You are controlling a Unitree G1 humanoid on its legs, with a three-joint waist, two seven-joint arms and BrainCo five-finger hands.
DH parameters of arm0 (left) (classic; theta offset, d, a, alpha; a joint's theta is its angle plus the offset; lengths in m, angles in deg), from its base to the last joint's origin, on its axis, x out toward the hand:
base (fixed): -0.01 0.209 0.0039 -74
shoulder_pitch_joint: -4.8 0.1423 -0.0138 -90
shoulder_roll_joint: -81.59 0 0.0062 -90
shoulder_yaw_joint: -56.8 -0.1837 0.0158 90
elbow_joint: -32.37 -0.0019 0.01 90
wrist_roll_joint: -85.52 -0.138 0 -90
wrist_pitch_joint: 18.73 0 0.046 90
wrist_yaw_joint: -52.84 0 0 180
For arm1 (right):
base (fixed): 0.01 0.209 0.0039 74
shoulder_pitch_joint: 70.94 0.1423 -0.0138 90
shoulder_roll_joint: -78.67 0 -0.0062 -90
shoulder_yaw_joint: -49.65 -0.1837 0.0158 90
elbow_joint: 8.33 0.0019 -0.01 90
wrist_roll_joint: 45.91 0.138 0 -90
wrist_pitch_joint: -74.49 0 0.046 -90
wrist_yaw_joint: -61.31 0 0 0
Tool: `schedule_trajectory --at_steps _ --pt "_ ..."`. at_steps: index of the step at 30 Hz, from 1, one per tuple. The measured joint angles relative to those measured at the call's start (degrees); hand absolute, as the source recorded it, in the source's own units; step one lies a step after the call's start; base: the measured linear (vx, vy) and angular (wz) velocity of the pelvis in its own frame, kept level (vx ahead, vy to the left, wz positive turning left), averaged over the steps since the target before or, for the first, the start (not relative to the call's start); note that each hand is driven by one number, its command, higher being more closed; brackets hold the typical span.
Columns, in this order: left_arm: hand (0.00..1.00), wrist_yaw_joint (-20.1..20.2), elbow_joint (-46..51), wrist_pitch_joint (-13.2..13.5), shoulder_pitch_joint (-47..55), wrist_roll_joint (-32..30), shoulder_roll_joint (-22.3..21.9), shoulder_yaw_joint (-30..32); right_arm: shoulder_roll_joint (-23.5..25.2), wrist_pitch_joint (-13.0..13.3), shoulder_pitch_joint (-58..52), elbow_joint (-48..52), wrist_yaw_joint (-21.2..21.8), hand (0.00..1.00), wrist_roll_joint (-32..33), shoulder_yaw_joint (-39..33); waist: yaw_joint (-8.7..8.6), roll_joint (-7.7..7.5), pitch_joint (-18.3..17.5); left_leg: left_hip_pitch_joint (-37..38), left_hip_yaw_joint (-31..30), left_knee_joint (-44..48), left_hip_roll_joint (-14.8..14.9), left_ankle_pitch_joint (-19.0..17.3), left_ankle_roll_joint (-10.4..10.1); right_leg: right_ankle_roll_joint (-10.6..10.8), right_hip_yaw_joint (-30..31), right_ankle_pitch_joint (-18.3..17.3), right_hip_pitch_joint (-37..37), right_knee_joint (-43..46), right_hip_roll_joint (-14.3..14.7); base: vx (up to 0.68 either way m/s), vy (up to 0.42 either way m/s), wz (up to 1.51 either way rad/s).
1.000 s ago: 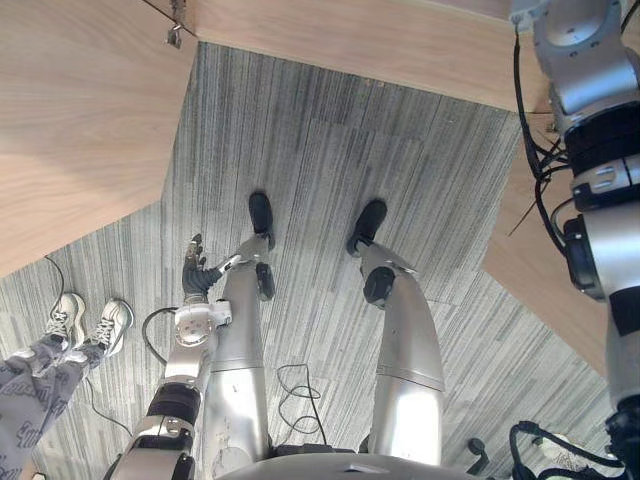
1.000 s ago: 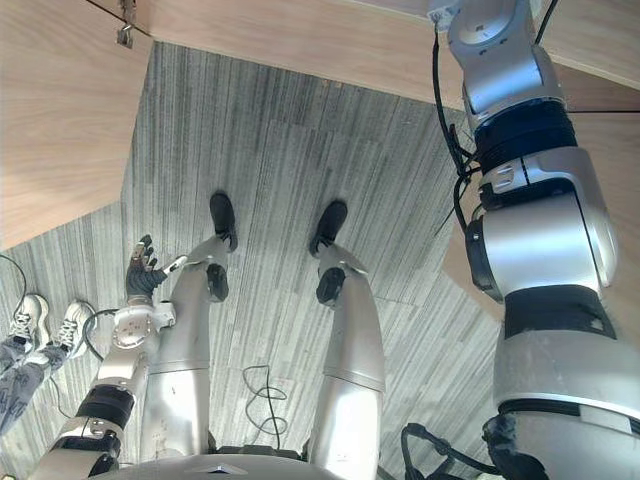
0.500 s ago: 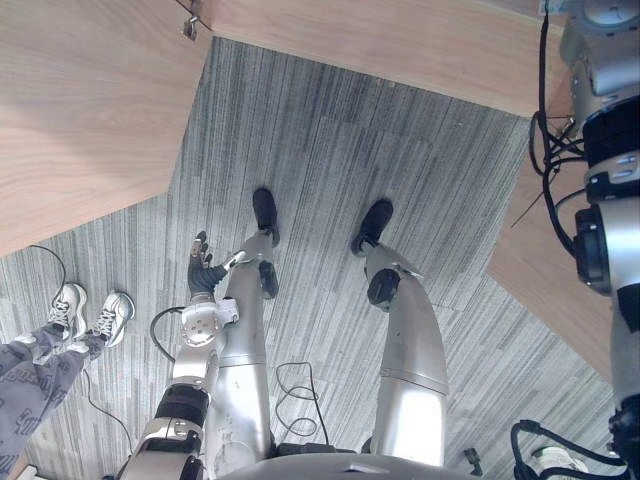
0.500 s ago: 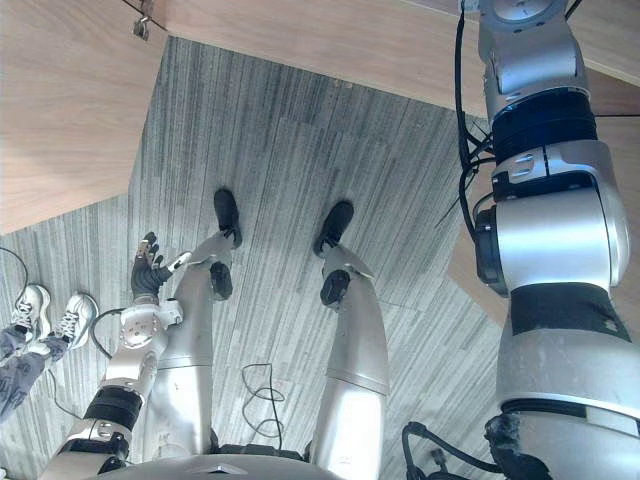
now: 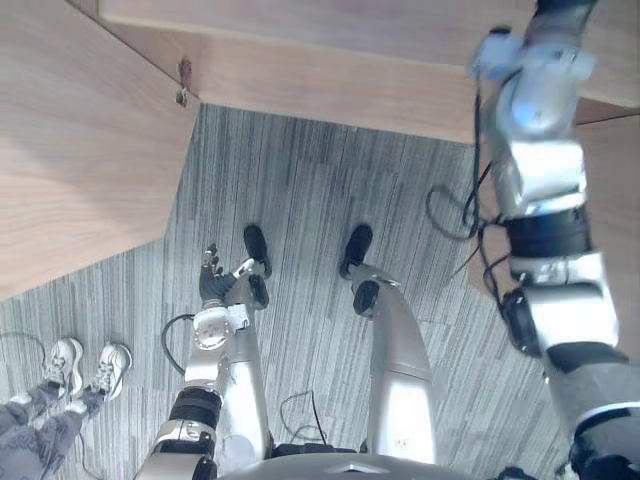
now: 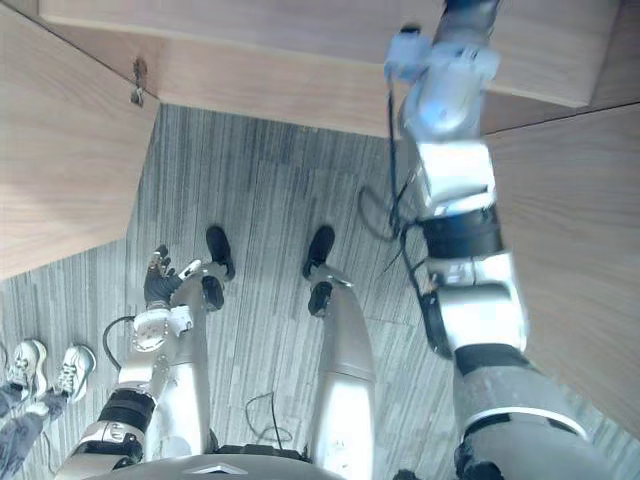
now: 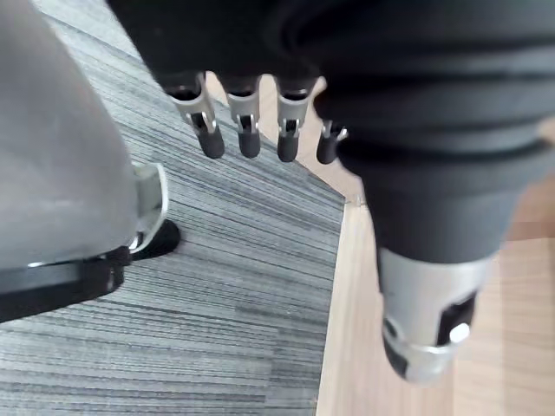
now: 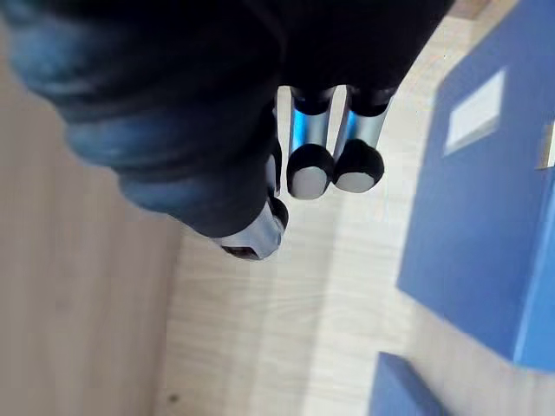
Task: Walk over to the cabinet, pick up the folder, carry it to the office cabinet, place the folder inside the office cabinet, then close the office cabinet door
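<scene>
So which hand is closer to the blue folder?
Right. The right hand hovers close beside the blue folder, not gripping it; the left hand hangs down near the carpet, far off.

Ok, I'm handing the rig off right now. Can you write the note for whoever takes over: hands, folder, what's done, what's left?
Left hand: open, empty, hanging low beside the leg.
Right hand: raised into the cabinet, closed, holding nothing.
Blue folder: on the light wooden shelf, just beyond the right hand's fingertips, not touched. A second blue item sits on the same shelf.
Cabinet door: open, on the robot's left.
Done: robot stands at an open cabinet.
Left: unclear whether this is pick-up or drop-off. If pick-up, everything from the grasp onward remains; otherwise just close the door.
</scene>
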Motion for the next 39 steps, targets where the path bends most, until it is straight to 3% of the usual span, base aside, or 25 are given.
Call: schedule_trajectory --at_steps 5,13,17,21,22,27,32,39 --pt "0.0 0.5 -0.8 -1.2 1.9 -2.4 -0.3 0.5 8.6 2.0 -14.4 9.0 0.8 1.0 -5.4 4.1 -0.34 0.05 -0.3 9.4 2.7 -2.3 0.5 -1.3 -0.2 0.7 1.0 0.7 8.8 -4.4 0.8 0.05 0.013 -0.22" --pt "0.0 1.2 -6.3 -1.9 6.9 -5.8 -2.2 3.6 17.7 4.2 -41.1 9.2 11.0 1.0 -13.8 17.5 -0.78 -0.32 -7.0 25.9 5.7 -9.2 -0.4 -2.2 -0.5 2.1 2.0 2.3 24.7 -13.4 2.0 0.09 0.008 -0.1" --pt "0.0 1.6 -14.5 -2.8 8.7 -9.0 -1.0 3.0 20.4 4.3 -48.0 -1.9 15.4 1.0 -16.7 18.1 -1.89 -1.55 -11.1 34.0 7.5 -16.0 -2.6 -1.5 -1.2 3.0 4.0 4.5 31.4 -20.1 2.5 0.08 -0.001 -0.21" --pt "0.0 2.8 -19.6 -3.9 9.2 -11.6 0.4 2.6 20.5 3.0 -49.5 -16.1 17.6 1.0 -19.4 12.8 -2.8 -2.05 -12.1 39.9 7.7 -21.7 -5.2 0.0 -1.5 3.8 5.5 9.2 38.2 -28.8 2.7 0.05 0.007 -0.15" --pt "0.0 2.9 -20.1 -3.9 9.5 -11.9 0.7 2.6 20.5 2.9 -49.6 -18.1 17.6 0.0 -20.0 11.7 -3.0 -2.11 -12.2 40.6 7.8 -22.1 -5.4 0.4 -1.1 3.9 5.8 9.7 39.1 -29.9 2.7 0.04 0.021 -0.1" --pt "0.0 3.9 -22.3 -4.0 12.8 -13.8 2.8 2.7 20.5 0.3 -52.3 -32.1 17.6 0.0 -21.0 4.2 -3.53 -3.21 -15.6 46.2 8.1 -24.9 -7.0 0.3 -1.2 4.7 7.2 12.1 45.8 -36.2 2.5 0.04 0.021 -0.09" --pt "0.0 5.1 -25.2 -4.4 13.7 -14.9 3.3 2.8 21.4 -1.0 -53.2 -40.7 17.6 0.0 -21.0 -0.4 -3.53 -4.2 -17.9 48.9 8.5 -26.1 -7.6 -0.2 -1.8 4.6 8.3 12.3 48.2 -37.8 2.3 -0.02 0.01 -0.11" --pt "0.0 6.4 -27.1 -4.8 15.1 -16.7 3.2 3.4 21.6 -2.8 -55.9 -45.7 17.6 0.0 -20.9 -4.9 -3.87 -4.07 -20.7 52.8 7.6 -29.2 -9.6 -0.4 -1.7 4.9 12.0 12.1 49.7 -39.4 2.2 -0.04 0.008 -0.25"
